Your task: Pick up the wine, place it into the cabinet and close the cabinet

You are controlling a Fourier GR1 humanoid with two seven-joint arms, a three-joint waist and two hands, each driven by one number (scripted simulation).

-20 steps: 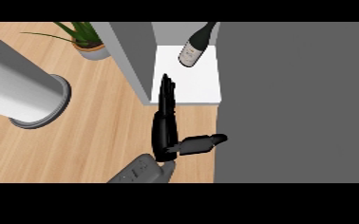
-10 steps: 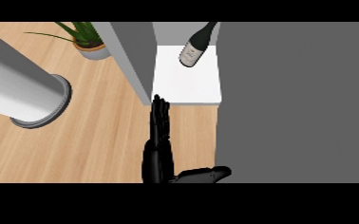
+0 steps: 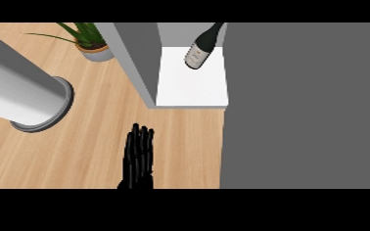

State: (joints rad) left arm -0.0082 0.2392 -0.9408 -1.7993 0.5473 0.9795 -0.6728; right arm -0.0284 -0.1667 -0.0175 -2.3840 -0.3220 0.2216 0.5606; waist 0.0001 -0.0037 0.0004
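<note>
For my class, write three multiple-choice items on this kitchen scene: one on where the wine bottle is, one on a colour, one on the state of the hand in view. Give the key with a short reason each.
1. Where is the wine bottle?
A. On the white shelf inside the cabinet
B. On the wooden counter beside the plant
C. In the hand

2. What colour is the cabinet shelf?
A. Black
B. White
C. Green

3. How is the hand at the lower edge?
A. Curled round the bottle
B. Closed in a fist
C. Open, fingers straight, holding nothing

Key: 1 A, the bottle stands on the shelf, past the cabinet's grey wall. 2 B, the shelf is plain white against the wooden counter. 3 C, the fingers stretch out flat over the counter, well short of the bottle.
</note>
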